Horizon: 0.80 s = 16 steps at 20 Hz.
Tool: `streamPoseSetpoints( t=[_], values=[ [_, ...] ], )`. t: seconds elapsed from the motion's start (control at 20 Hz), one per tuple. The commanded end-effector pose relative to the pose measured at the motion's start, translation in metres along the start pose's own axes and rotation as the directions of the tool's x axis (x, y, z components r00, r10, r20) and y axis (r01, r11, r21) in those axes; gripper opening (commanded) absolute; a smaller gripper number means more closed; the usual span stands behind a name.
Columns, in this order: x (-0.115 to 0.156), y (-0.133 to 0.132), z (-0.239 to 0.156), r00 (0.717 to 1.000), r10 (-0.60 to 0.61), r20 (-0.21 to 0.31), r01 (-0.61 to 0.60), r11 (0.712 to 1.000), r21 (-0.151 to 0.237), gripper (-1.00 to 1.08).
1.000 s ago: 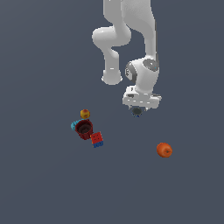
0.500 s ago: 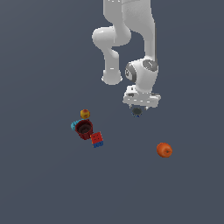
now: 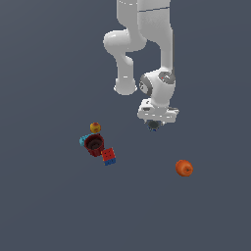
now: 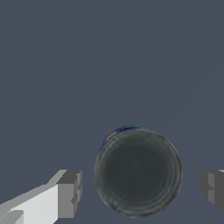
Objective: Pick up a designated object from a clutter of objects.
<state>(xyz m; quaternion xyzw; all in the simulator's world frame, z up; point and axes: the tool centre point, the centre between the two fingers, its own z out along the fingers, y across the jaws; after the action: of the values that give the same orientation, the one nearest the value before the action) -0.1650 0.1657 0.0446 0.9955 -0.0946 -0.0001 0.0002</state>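
centring on the short round blue-labelled can with a grey metal rim (image 4: pixel 138 172), we see it between our parted fingers (image 4: pixel 69 194); the gripper (image 3: pixel 156 121) hangs directly above it, well right of the dark red cup (image 3: pixel 93 144) cluster.

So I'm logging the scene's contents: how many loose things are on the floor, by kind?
Can: 1
Cup: 1
Cube: 1
Ball: 1
Teal thing: 1
Orange: 1
Total: 6
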Motion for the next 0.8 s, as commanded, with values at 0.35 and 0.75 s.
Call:
streamPoseSetpoints(
  t=[0.35,0.75],
  values=[
    [-0.001,0.000,0.029,1.000,0.001,0.000,-0.001,1.000,0.000,1.00],
    [0.000,0.000,0.031,1.000,0.001,0.000,-0.001,1.000,0.000,-1.00]
  ],
)
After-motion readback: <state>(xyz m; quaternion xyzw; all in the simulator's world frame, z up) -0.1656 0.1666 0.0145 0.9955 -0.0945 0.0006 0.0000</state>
